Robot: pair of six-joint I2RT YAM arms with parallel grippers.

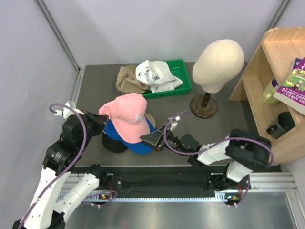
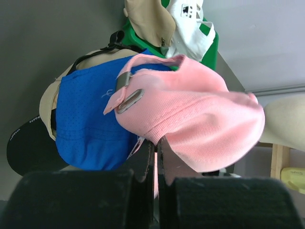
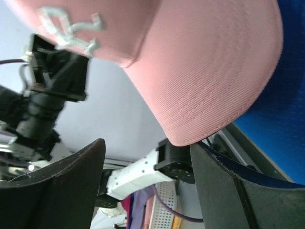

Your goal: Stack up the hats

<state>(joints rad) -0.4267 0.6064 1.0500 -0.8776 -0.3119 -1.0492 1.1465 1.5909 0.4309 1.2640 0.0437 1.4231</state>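
A pink cap [image 1: 127, 113] is held in the air above a pile: a blue cap [image 1: 139, 144], a tan cap [image 1: 150, 119] and a black cap [image 1: 114, 144] at the bottom. My left gripper [image 1: 98, 120] is shut on the pink cap's back edge [image 2: 190, 114], beside its metal strap buckle; the blue cap [image 2: 90, 124], tan cap [image 2: 46, 102] and black cap [image 2: 28, 150] lie under it. My right gripper [image 1: 153, 138] is open at the pink brim's tip [image 3: 209, 71], which hangs just above its jaws [image 3: 147, 157]; the blue cap [image 3: 286, 109] is beside it.
A green tray [image 1: 183, 76] at the back holds a white cap with a dark logo [image 1: 155, 74] and a khaki-brown cap [image 1: 127, 78]. A cream mannequin head [image 1: 218, 64] on a round wooden stand [image 1: 204, 106] stands right of it. A wooden shelf [image 1: 274, 57] with books fills the right side.
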